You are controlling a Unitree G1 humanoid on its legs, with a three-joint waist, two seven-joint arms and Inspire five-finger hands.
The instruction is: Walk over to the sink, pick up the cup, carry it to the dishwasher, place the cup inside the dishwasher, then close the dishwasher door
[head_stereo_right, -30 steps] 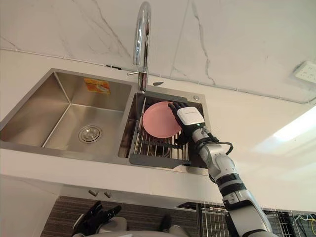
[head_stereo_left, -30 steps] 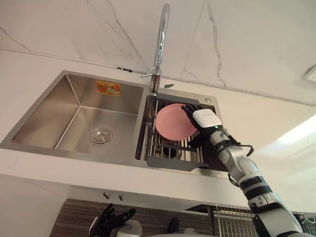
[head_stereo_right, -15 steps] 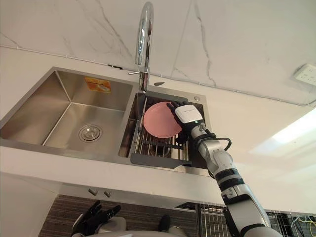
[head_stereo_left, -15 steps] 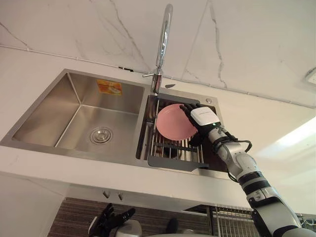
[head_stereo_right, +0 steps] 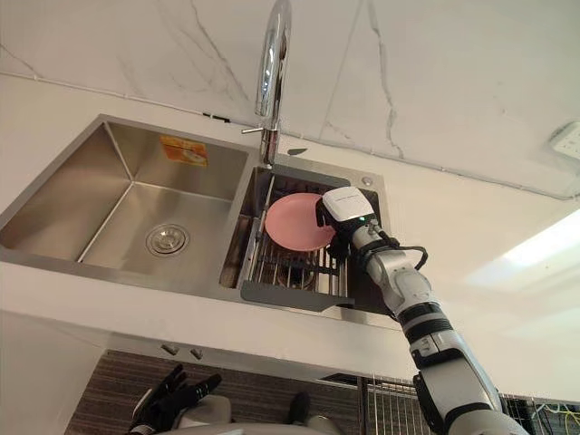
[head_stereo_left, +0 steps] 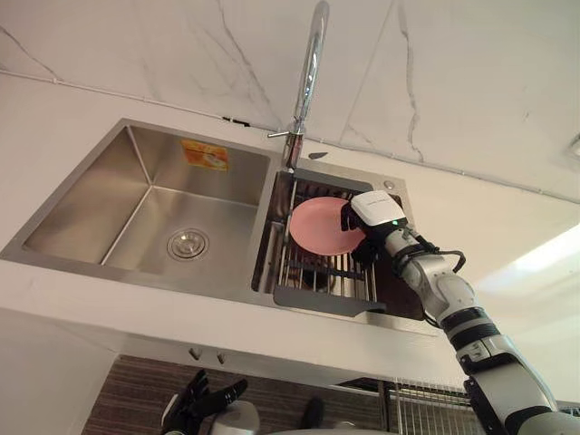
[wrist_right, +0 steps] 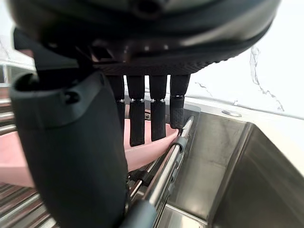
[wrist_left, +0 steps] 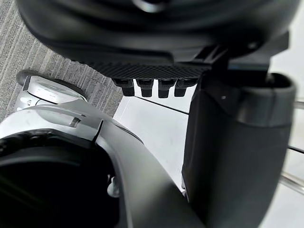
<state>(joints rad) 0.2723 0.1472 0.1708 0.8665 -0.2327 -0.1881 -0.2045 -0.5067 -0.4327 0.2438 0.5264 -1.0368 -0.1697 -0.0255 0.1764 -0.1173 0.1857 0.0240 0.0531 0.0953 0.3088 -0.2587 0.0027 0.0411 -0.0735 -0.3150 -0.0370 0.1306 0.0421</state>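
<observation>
A pink plate (head_stereo_left: 317, 227) leans in the wire drying rack (head_stereo_left: 322, 276) set in the sink's right basin; no cup is visible. My right hand (head_stereo_left: 376, 214) is at the plate's right edge. In the right wrist view its fingers (wrist_right: 142, 118) bend down over the pink rim (wrist_right: 149, 152) and the thumb (wrist_right: 71, 147) stands on the near side, so the rim is pinched between them. My left hand (head_stereo_left: 204, 403) hangs low below the counter edge, its fingers (wrist_left: 147, 85) straight and holding nothing.
A tall chrome faucet (head_stereo_left: 308, 82) rises behind the divider. The left basin (head_stereo_left: 136, 213) holds only its drain (head_stereo_left: 188, 243). White counter (head_stereo_left: 507, 236) runs to the right. Below the counter at the right is a wire rack (head_stereo_left: 426, 403).
My right hand's fingers were spread flat across the plate; they have now curled over its rim. The camera has shifted slightly. The left hand has not moved.
</observation>
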